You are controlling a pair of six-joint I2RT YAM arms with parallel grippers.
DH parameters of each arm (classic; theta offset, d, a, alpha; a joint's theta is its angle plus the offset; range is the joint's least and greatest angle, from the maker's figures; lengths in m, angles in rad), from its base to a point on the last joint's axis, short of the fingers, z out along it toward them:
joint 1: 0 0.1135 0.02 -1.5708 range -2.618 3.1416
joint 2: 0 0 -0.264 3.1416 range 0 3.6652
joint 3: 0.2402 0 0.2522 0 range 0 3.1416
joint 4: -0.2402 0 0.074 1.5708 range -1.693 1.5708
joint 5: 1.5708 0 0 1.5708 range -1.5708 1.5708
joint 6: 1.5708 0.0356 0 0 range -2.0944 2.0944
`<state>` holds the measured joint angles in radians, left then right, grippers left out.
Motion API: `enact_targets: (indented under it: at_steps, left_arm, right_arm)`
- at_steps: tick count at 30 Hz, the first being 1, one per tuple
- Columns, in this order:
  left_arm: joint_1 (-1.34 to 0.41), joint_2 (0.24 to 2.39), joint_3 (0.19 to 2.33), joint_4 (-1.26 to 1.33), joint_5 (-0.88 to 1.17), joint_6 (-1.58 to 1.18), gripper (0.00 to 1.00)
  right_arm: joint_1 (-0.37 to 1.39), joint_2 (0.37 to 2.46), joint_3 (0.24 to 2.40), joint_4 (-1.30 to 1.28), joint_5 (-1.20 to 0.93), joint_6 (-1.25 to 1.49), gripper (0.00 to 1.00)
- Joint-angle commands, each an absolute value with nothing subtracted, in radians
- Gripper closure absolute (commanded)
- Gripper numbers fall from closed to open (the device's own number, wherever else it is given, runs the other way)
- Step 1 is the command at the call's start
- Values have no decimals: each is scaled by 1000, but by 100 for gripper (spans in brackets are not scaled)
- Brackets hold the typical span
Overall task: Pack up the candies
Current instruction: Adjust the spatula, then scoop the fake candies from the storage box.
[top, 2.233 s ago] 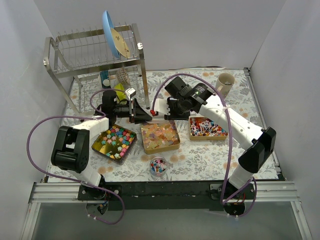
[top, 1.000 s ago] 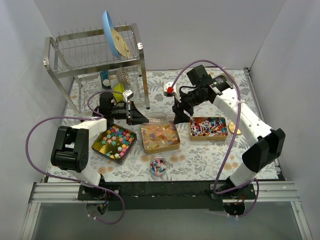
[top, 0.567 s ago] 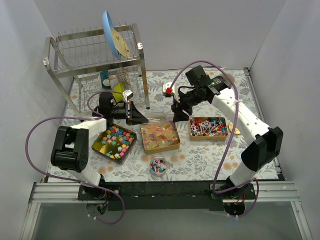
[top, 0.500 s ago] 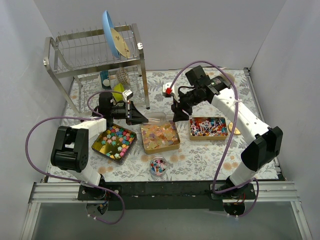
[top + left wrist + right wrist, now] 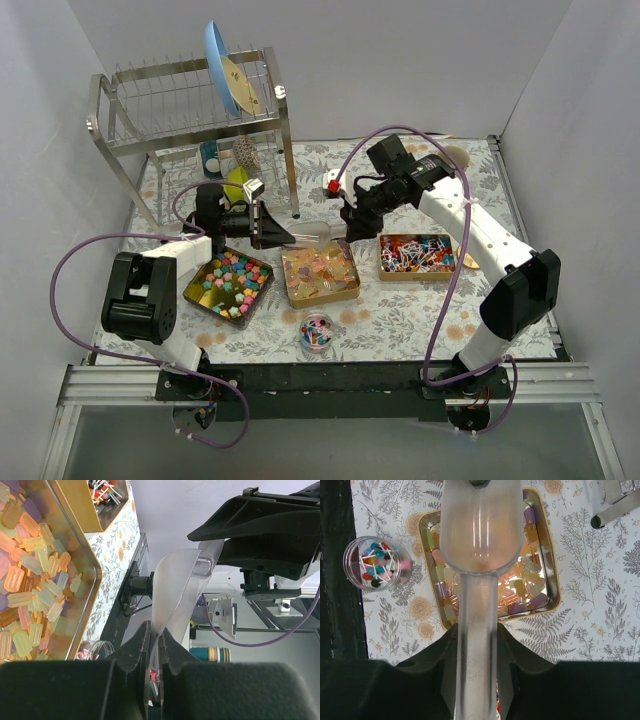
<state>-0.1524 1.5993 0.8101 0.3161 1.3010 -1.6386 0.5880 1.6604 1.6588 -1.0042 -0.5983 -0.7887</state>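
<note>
A clear plastic scoop (image 5: 316,233) hangs over the far edge of the middle gold tin (image 5: 352,290). My left gripper (image 5: 288,236) is shut on the thin rim of the scoop (image 5: 181,577). My right gripper (image 5: 347,226) is shut on the scoop's handle (image 5: 477,630); the scoop's bowl (image 5: 481,527) looks empty. Orange-yellow candies (image 5: 320,272) fill the middle tin and show in the right wrist view (image 5: 520,587) too. Pastel star candies (image 5: 232,279) fill the left tin. Red-white-blue candies (image 5: 412,253) fill the right tin.
A small clear jar (image 5: 317,332) holding mixed candies stands near the front edge; it also shows in the right wrist view (image 5: 376,562). A metal dish rack (image 5: 185,105) with a blue plate (image 5: 221,68) stands at the back left. A mug (image 5: 451,168) stands at the back right.
My right arm eased a little left. The scoop now spans the gap between both grippers. The left arm has barely moved.
</note>
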Motion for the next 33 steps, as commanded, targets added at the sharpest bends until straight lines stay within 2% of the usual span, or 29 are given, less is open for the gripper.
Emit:
enact_targets:
  at_steps: [1, 2, 5, 6, 10, 16, 19, 22, 26, 29, 30, 33]
  left_arm:
    - [-150, 1588, 805, 334, 1351, -1634, 100]
    - [-150, 1588, 807, 330, 1347, -1631, 100]
    - [-141, 1577, 833, 209, 1297, -1539, 76]
    - [-134, 1568, 844, 155, 1281, -1495, 66]
    - [-71, 1543, 896, -120, 1183, -1318, 50]
    - [-49, 1508, 953, -372, 947, -1097, 48]
    - [-49, 1482, 962, -467, 801, -1025, 50]
    - [-49, 1467, 962, -526, 720, -967, 57]
    - [-49, 1448, 956, -583, 649, -940, 73]
    - [-49, 1437, 940, -617, 563, -957, 89]
    - [-49, 1433, 936, -621, 543, -963, 98]
    - [-49, 1422, 923, -646, 468, -982, 100]
  right_arm:
    - [600, 1669, 1660, -979, -594, -807, 79]
    - [601, 1670, 1669, -977, -595, -807, 84]
    - [601, 1675, 1698, -988, -580, -808, 99]
    - [600, 1681, 1735, -999, -566, -816, 99]
    - [601, 1713, 1857, -1136, -458, -963, 99]
    - [603, 1798, 1993, -1310, -284, -1127, 99]
    - [618, 1790, 1956, -1310, -171, -1208, 99]
    - [646, 1778, 1902, -1310, -89, -1252, 99]
    - [690, 1793, 1878, -1310, -20, -1247, 99]
    - [719, 1812, 1870, -1310, 61, -1249, 99]
    - [729, 1816, 1868, -1310, 77, -1249, 99]
    - [756, 1832, 1865, -1309, 142, -1256, 99]
